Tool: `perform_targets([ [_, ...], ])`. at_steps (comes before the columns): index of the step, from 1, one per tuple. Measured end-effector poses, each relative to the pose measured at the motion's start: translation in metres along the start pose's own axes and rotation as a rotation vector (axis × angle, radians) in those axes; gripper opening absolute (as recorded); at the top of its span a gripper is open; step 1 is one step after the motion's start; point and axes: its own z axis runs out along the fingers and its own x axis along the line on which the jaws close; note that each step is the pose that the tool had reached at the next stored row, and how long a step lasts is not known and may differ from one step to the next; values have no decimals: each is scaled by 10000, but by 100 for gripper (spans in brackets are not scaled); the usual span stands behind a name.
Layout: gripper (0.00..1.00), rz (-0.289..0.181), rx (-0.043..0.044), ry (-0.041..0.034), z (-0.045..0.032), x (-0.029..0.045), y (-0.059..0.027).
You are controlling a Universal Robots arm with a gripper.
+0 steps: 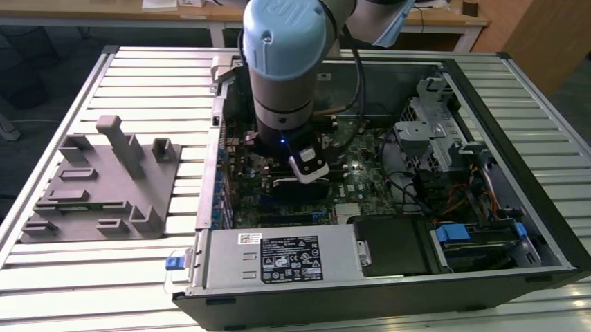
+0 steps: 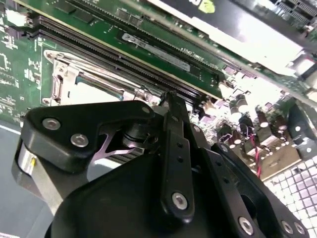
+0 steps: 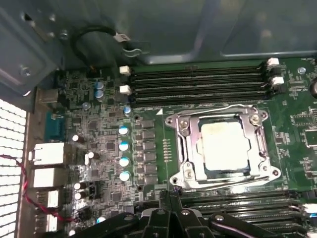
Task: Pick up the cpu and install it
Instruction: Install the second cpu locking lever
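Black gripper linkage (image 2: 171,99) nearest the lens in both wrist views; fingers drawn together to a narrow tip, nothing held between them. In the first wrist view the tip (image 3: 166,194) sits just beside the socket frame's (image 3: 181,134) edge, over the green motherboard (image 3: 99,148). The cpu (image 3: 224,147), pale silver top, lies flat inside the socket frame, apart from the gripper, between two banks of memory slots (image 3: 198,82). Load frame around it looks latched, though I cannot tell for certain. Exterior view: arm (image 1: 286,76) reaches down into the open computer case (image 1: 517,138); grey fixture tray (image 1: 102,183) on the table (image 1: 111,283) towards the exterior view's left.
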Motion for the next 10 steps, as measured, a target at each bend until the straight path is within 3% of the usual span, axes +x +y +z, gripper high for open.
perform_targets([
  [6,11,27,67,-14,15,-119,50],
  [10,11,29,141,-20,35,-153,123],
])
